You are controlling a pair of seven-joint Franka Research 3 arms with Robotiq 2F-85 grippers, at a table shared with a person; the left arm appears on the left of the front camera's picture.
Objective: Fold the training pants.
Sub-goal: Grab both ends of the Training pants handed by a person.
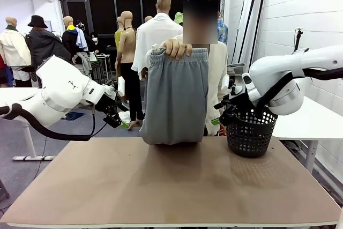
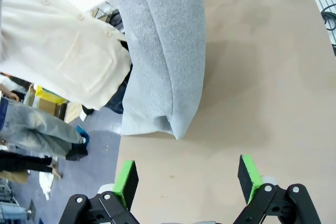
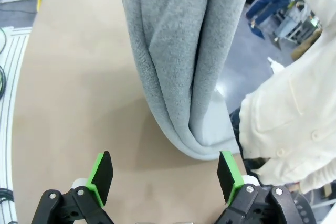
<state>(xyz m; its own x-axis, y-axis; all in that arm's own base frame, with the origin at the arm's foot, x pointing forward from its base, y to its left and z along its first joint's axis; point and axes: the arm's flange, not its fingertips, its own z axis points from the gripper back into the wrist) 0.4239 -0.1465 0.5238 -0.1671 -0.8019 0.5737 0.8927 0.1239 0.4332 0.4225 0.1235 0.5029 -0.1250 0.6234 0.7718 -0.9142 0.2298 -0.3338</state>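
Training pants btm @ table edge

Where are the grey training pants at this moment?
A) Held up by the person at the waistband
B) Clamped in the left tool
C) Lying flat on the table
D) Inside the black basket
A: the person's hand grips the waistband, and the training pants hang down to the far edge of the table; the left tool and right tool stand open, holding nothing.

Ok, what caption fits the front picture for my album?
A person's hand holds the grey training pants up at the far edge of the table, between the left arm and right arm.
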